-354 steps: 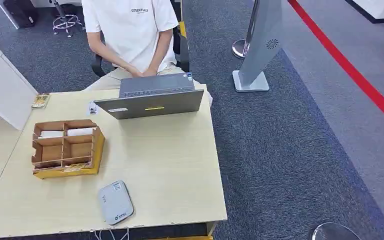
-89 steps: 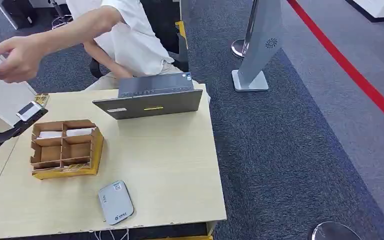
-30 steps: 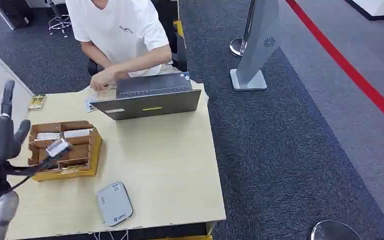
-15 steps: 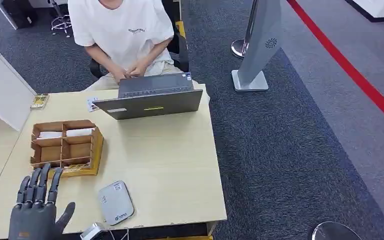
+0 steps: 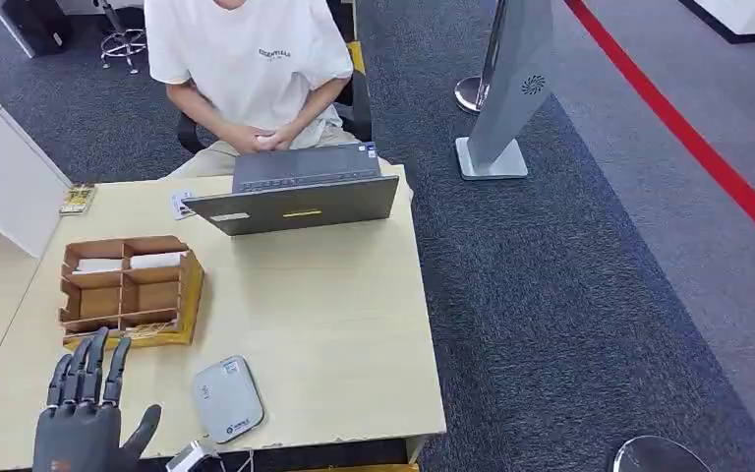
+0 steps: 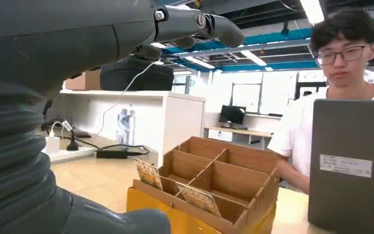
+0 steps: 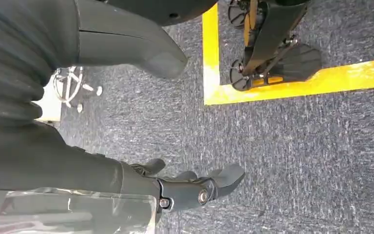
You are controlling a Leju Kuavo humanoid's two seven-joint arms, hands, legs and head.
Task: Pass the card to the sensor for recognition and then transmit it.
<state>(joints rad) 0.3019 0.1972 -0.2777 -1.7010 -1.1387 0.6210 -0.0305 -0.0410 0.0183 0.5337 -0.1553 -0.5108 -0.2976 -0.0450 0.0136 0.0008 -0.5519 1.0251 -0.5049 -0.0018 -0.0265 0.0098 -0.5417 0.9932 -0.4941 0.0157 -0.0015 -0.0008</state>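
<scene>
My left hand [image 5: 84, 418] hovers over the table's front left corner, fingers spread and holding nothing. In the left wrist view its fingers [image 6: 195, 24] reach out above the box. The grey card reader [image 5: 227, 398] lies flat near the front edge, just right of that hand. A brown divided box [image 5: 130, 290] holds white cards [image 5: 155, 260] at the back and patterned cards [image 6: 148, 173] at the front. One loose card [image 5: 180, 204] lies beside the laptop. My right hand [image 7: 195, 187] hangs over the carpet, fingers loosely extended and holding nothing.
A person in a white shirt [image 5: 251, 59] sits behind the grey laptop [image 5: 295, 202], hands together. A white cabinet [image 5: 5, 177] stands at the left. My left wrist camera shows at the front edge. A grey stand [image 5: 506, 93] is on the carpet to the right.
The person took a card at the far left and sat back. My left hand dropped from high at the left to the table's front corner and has now edged slightly right.
</scene>
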